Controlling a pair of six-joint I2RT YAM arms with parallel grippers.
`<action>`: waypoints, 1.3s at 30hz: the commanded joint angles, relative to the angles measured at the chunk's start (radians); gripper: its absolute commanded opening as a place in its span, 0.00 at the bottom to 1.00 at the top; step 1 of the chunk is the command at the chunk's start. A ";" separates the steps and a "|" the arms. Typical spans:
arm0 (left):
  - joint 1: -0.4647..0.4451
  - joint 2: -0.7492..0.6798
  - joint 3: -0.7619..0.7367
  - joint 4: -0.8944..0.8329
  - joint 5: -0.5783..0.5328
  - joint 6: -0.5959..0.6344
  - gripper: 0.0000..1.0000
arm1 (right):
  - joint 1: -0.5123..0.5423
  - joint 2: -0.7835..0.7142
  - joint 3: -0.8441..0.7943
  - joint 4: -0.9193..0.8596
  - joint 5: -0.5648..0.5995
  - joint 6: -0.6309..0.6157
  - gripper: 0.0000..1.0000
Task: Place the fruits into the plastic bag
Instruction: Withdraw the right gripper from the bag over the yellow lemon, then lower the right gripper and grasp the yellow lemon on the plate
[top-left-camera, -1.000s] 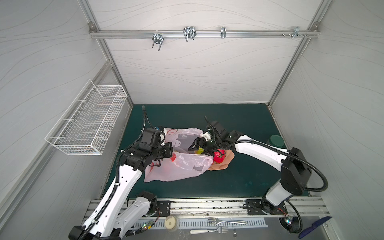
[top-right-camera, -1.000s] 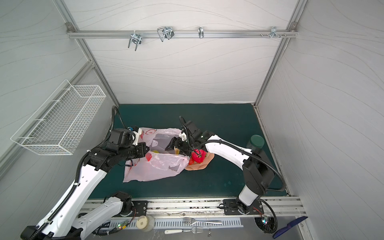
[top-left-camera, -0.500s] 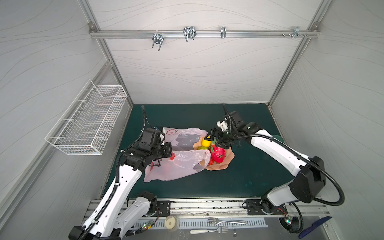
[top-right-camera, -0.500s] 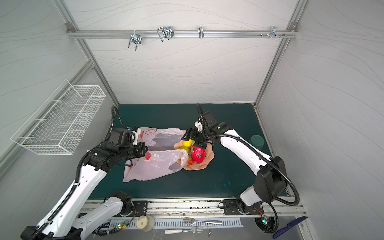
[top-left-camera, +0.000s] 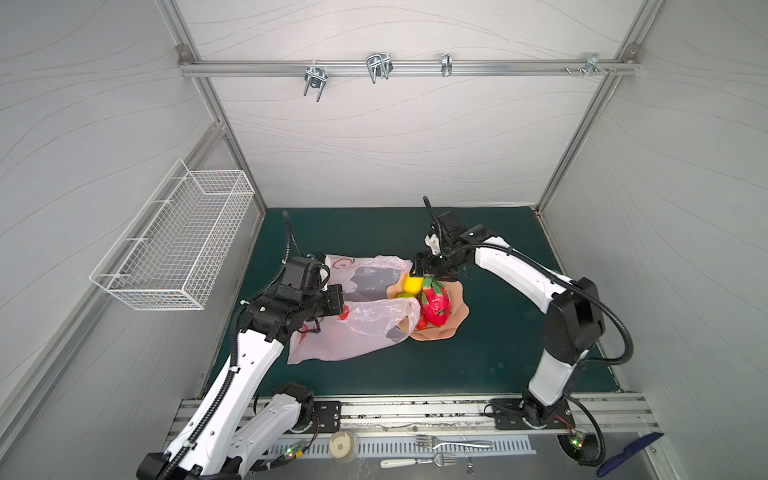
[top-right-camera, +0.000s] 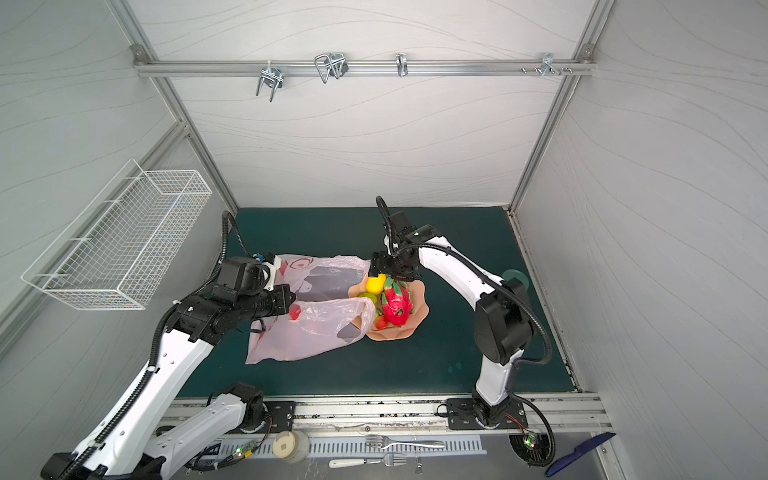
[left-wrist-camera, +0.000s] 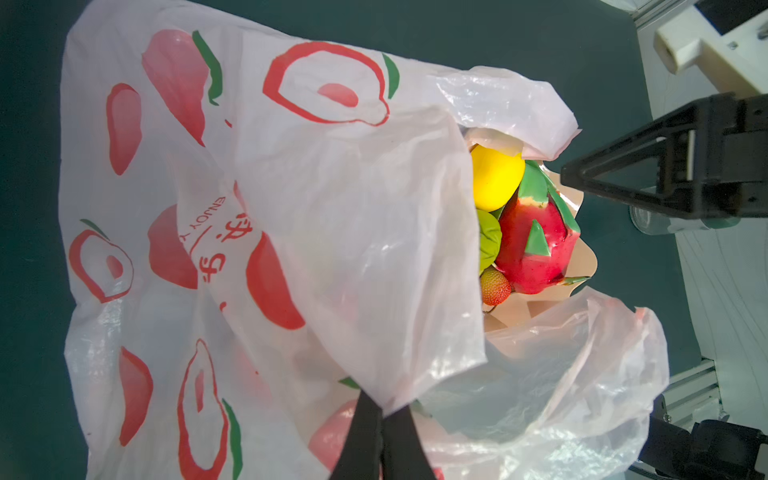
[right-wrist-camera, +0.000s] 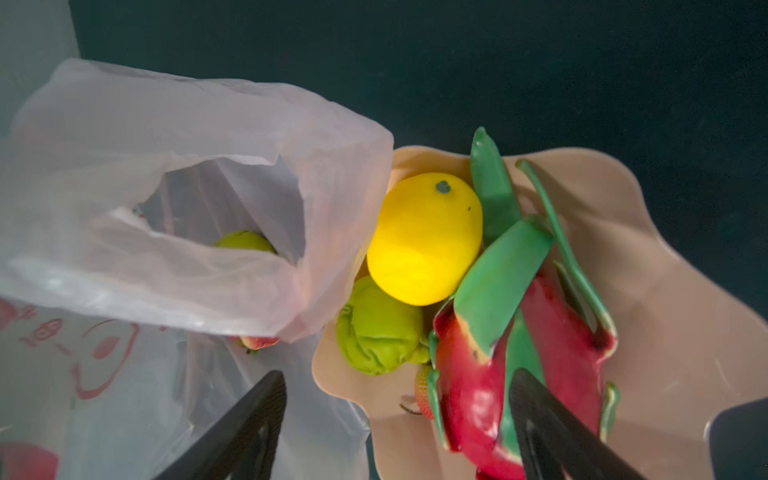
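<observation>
The plastic bag (top-left-camera: 357, 328) lies nearer the left edge of the surface (top-left-camera: 478, 361), and the bowl (top-left-camera: 456, 312) touches it on the right. The lemon (top-left-camera: 412, 284) and the dragon fruit (top-left-camera: 435, 305) lie in the bowl.

Both top views are bright and even: diffuse light off the pale wall panels (top-left-camera: 395, 137) leaves faint, soft shadows on the dark green table mat (top-left-camera: 478, 361), and the wide lens splays the aluminium frame posts (top-right-camera: 545, 137) outward. In the left wrist view, glints speckle the thin translucent pink plastic bag (left-wrist-camera: 561, 407). The right wrist view is dimmer, its mat near-black and the yellow toy lemon (right-wrist-camera: 424, 241) vivid; the right gripper (right-wrist-camera: 397, 374) has soft-edged black fingers (right-wrist-camera: 245, 432).
</observation>
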 joint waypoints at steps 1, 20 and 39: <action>0.000 -0.014 0.010 -0.013 0.003 0.014 0.00 | 0.021 0.037 0.035 -0.015 0.076 -0.108 0.85; 0.000 -0.020 0.014 -0.031 -0.003 0.007 0.00 | 0.042 0.218 0.122 0.041 0.116 -0.272 0.85; 0.000 -0.016 0.010 -0.031 0.002 0.005 0.00 | 0.066 0.250 0.124 0.043 0.128 -0.291 0.73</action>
